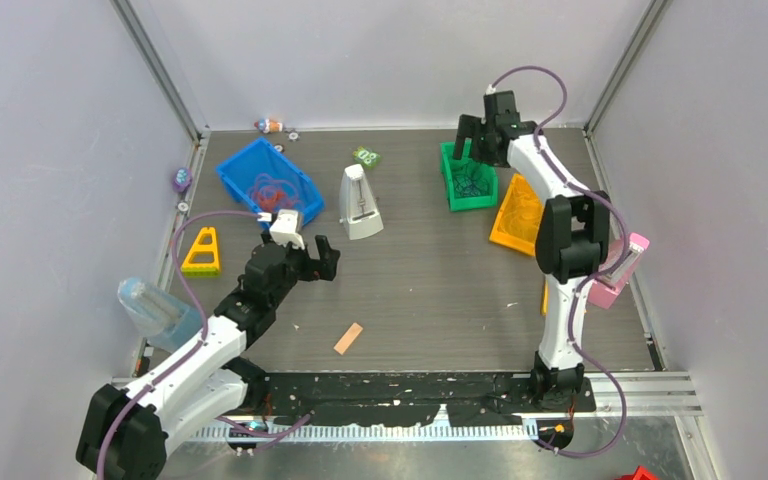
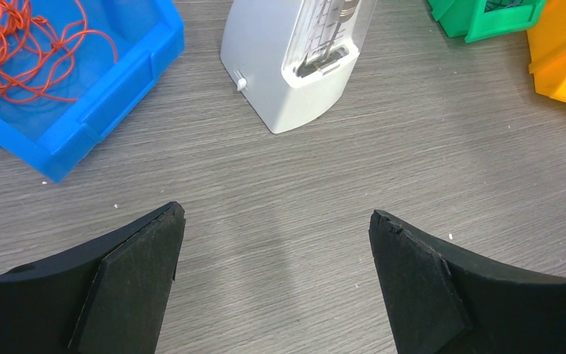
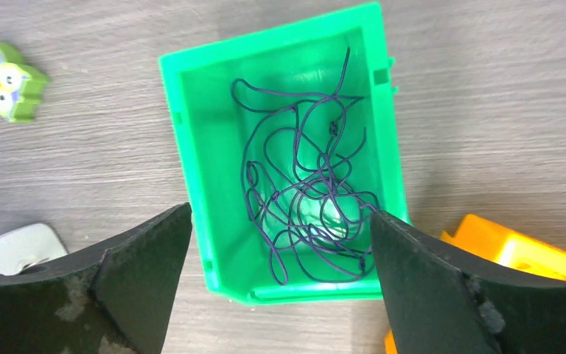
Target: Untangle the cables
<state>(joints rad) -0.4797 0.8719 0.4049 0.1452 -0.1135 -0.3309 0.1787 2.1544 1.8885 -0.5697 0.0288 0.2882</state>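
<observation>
Now: R jaws spread wide, nothing gripped, hovering directly over green bin [image 3: 191, 162]. Dark cable [image 3: 313, 210] tangle inside, straight below; bin long axis crosswise to jaw gap. L jaws released too, over bare bench [image 2: 302, 169]; orange cable [image 2: 29, 51] in blue bin [image 2: 118, 96], fwd-left, well apart.

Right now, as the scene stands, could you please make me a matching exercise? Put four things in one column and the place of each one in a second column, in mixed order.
Things
1. orange cable
2. dark cable
3. white metronome
4. left tool

Places
A. inside the green bin
B. open, over bare table
C. inside the blue bin
D. standing upright on the table

Pairs: 1-C, 2-A, 3-D, 4-B
</observation>
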